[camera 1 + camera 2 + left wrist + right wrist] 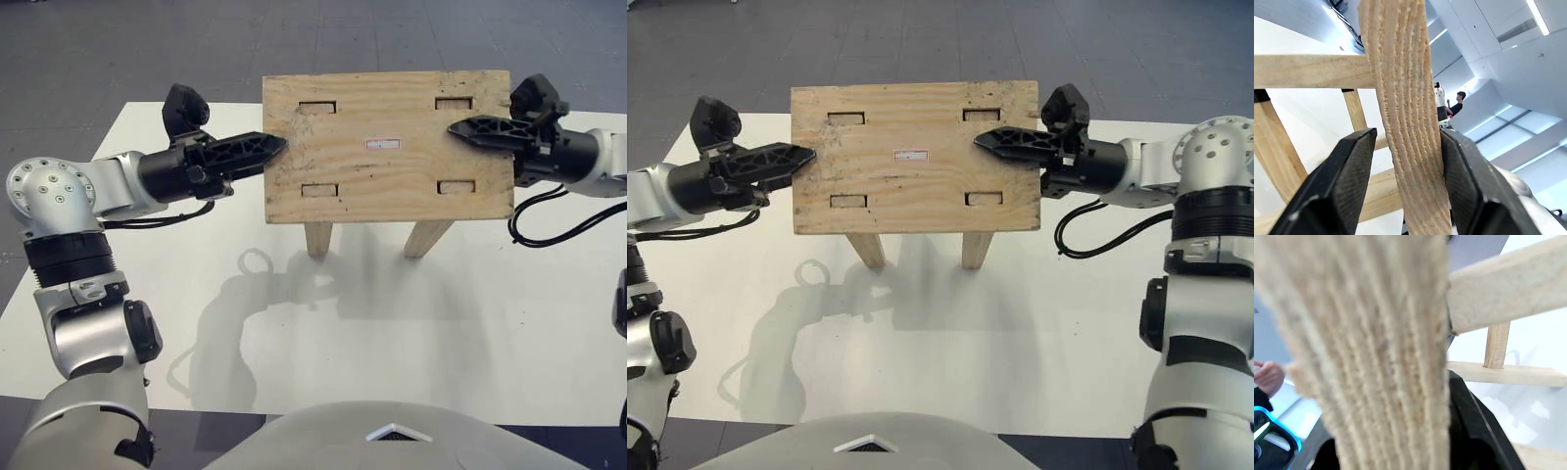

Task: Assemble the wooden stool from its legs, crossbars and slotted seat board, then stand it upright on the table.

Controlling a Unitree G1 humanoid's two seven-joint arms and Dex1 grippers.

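Observation:
The wooden stool is tilted toward me over the white table [392,333]. Its slotted seat board [387,176] faces up, and two legs [318,238] [428,238] show below its near edge. My left gripper [277,146] is loose around the board's left edge. In the left wrist view its fingers [1337,186] are loose around the board's edge [1405,98], with a crossbar [1308,71] and a leg [1354,110] behind. My right gripper [457,128] is shut on the board's right edge, one finger [1474,431] showing under the board beside a crossbar [1508,373].
Dark floor surrounds the table on all sides. A black cable [534,230] loops below my right wrist. Bare white tabletop lies in front of the stool, toward the near edge [294,406].

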